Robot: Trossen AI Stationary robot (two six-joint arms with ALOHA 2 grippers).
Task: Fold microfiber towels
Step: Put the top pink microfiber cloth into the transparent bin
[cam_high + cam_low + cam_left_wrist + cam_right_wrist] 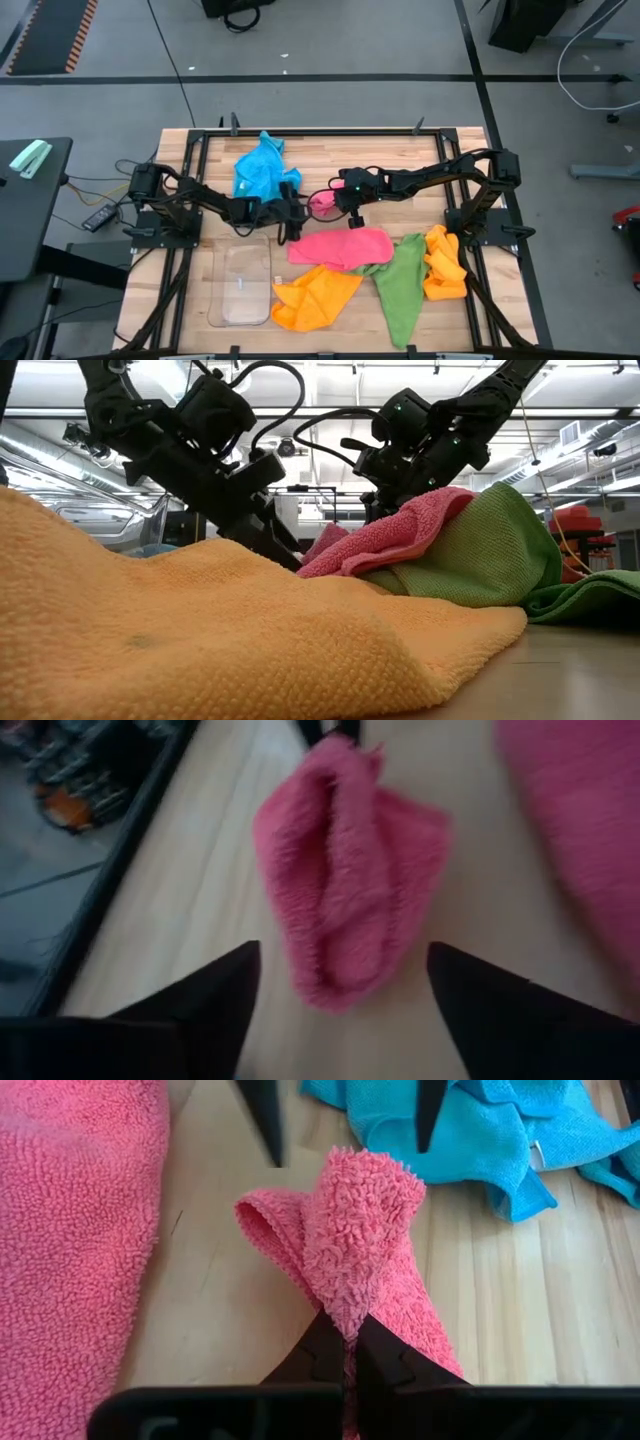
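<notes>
Two grippers meet near the middle of the wooden table [180, 170], with a small bunched pink towel [322, 203] between them. The right gripper [345, 1342] is clenched on one end of this towel; in its wrist view the fingers pinch a raised fold of the pink pile, and most of the cloth lies in view ahead of the fingers. The left gripper [345, 982] stands released, its two dark fingertips spread to either side of the towel's opposite end without touching it, as far as its blurred wrist view allows. From above, both grippers are dark shapes against dark arms, so their fingers cannot be made out there.

A second, flatter pink towel [340, 246] lies just beside the grippers, nearer the front edge, with its right end overlapping a green towel [400, 285]. An orange towel [305, 297] lies crumpled in front of it, and another orange towel [444, 262] is heaped by the right arm's base. A sky blue towel [260, 165] sits bunched at the far side, partly under the left arm. A clear plastic tray [240, 285] rests near the front left.

In the low view an orange towel [200, 630] fills most of the foreground and hides much of the table surface and the tray.
</notes>
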